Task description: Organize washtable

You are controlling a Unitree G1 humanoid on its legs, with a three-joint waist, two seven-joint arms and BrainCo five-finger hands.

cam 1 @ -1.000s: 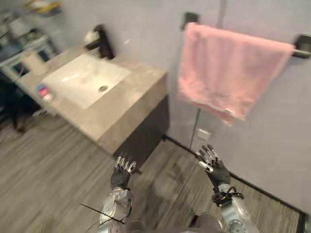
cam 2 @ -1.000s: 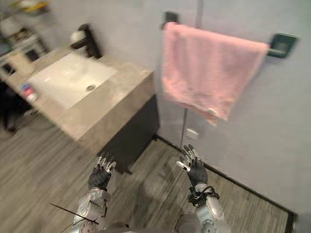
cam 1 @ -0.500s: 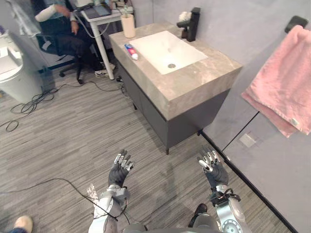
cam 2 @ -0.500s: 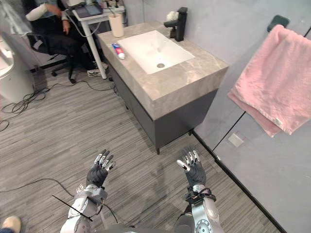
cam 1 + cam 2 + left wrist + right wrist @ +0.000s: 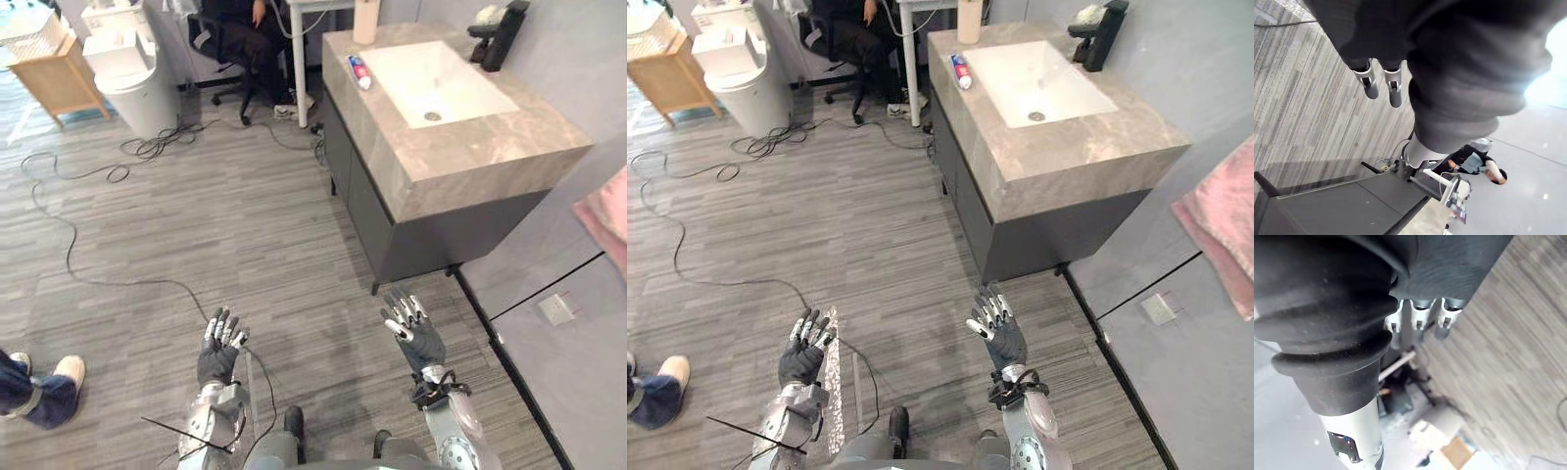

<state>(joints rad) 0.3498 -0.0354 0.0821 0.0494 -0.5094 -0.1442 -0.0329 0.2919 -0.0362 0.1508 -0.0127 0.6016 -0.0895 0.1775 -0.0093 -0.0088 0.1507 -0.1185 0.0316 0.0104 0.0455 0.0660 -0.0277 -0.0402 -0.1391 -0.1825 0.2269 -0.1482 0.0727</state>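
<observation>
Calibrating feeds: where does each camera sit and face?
Left eye view: head, looking down at grey-topped washtable with white sink; left hand, right hand open.
Right eye view: head, same scene.
Left wrist view: along left hand, towards washtable.
Right wrist view: along right hand, over grey plank floor.
Eyes, left wrist share washtable.

You're in a mock bathroom in a lab: washtable (image 5: 490, 147) with sink (image 5: 436, 83) ahead of the right hand (image 5: 416, 338); loose cables (image 5: 157, 147) and a seated person (image 5: 240, 34) beyond, leftward.
</observation>
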